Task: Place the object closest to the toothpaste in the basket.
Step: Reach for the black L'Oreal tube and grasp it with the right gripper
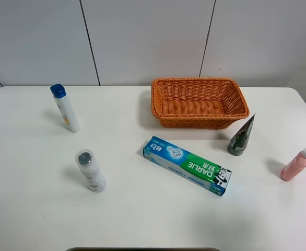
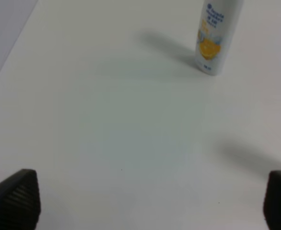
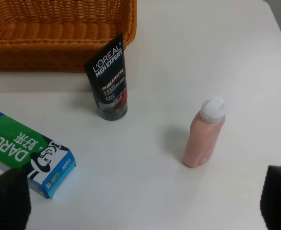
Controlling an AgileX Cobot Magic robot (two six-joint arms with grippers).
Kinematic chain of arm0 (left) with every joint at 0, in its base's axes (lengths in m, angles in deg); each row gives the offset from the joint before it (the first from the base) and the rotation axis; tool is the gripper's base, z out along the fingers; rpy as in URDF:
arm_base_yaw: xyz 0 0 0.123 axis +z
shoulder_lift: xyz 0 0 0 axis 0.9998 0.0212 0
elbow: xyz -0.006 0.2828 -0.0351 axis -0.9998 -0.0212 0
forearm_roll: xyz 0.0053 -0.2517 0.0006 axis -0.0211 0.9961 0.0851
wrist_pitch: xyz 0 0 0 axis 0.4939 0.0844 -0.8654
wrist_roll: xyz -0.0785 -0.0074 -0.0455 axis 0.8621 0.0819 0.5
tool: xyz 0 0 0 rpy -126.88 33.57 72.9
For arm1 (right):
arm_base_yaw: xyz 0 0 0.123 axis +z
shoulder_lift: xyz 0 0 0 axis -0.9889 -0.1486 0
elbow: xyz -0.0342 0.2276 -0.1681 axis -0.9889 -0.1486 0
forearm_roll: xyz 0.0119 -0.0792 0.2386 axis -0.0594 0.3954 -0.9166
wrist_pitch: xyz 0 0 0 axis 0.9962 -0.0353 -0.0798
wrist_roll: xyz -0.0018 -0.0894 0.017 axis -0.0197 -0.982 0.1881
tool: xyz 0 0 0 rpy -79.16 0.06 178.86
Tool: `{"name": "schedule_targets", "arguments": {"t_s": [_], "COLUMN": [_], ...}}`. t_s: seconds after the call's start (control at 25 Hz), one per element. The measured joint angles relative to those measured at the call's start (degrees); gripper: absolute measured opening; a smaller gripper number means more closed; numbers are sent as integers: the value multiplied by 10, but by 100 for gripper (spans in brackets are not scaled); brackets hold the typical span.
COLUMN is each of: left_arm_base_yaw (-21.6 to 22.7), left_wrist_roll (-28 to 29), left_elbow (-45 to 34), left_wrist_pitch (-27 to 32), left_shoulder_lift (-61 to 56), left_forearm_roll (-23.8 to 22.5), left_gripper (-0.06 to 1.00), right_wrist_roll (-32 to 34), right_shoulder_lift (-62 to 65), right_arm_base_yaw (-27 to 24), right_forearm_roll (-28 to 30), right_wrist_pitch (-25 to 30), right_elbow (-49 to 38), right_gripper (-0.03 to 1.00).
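The green and blue DARLIE toothpaste box point(image 1: 187, 164) lies flat in the middle of the table, also in the right wrist view point(image 3: 25, 148). A dark L'Oreal tube point(image 1: 242, 137) stands on its cap just beyond the box's right end, nearer to it than any other item; it also shows in the right wrist view point(image 3: 109, 81). The orange wicker basket point(image 1: 192, 121) sits behind them, empty point(image 3: 59, 48). Neither gripper shows in the exterior high view. My left gripper point(image 2: 145, 206) is open over bare table. My right gripper point(image 3: 143, 201) is open and empty, short of the tube.
A pink bottle point(image 1: 297, 164) point(image 3: 204, 136) stands at the far right, right of the tube. A white bottle with a blue cap point(image 1: 66, 108) stands at the left point(image 2: 215, 38). A white bottle with a grey cap point(image 1: 91, 170) stands left of the toothpaste box.
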Motion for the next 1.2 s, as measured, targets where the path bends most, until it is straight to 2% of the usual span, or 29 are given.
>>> {"name": "schedule_targets", "arguments": {"t_s": [1.2], "left_arm_base_yaw": [0], "left_wrist_roll": [0], "left_elbow": [0], "left_wrist_pitch": [0], "left_shoulder_lift": [0], "left_forearm_roll": [0], "left_gripper": [94], "right_wrist_roll": [0], "right_shoulder_lift": [0], "right_arm_base_yaw": [0], "right_forearm_roll": [0], "right_wrist_pitch": [0], "right_elbow": [0], "right_gripper": [99]}}
